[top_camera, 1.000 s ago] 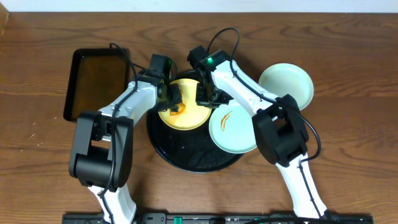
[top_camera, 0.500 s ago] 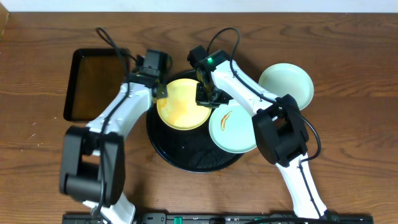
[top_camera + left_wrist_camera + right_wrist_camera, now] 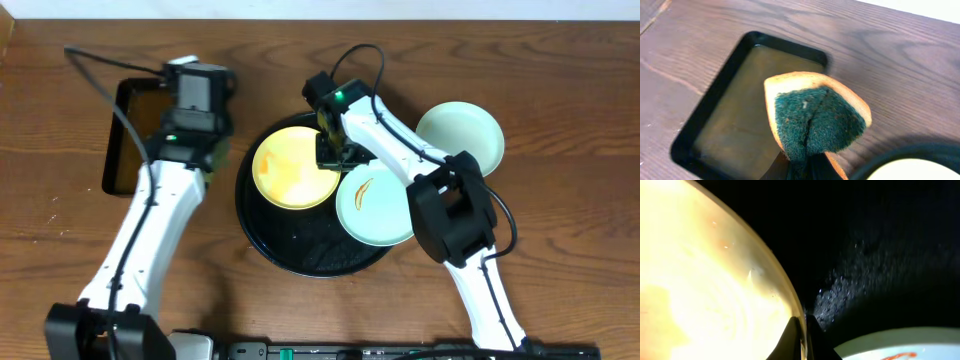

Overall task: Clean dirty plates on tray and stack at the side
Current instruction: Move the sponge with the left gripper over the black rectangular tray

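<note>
The pale yellow round plate, lying on the glossy round black tray, is being pinched at its rim by the right gripper. A green-faced yellow sponge is being clamped by the left gripper near the rectangular black tray of brownish water. The wet rim could be lost from so thin a pinch, and the plate dropped.

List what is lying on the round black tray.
Two plates: a yellow plate, its rim pinched by the right gripper, and a smeared mint plate overhanging the tray rim. The bare black surface looks wet. Whatever lies beneath the plates is covered.
</note>
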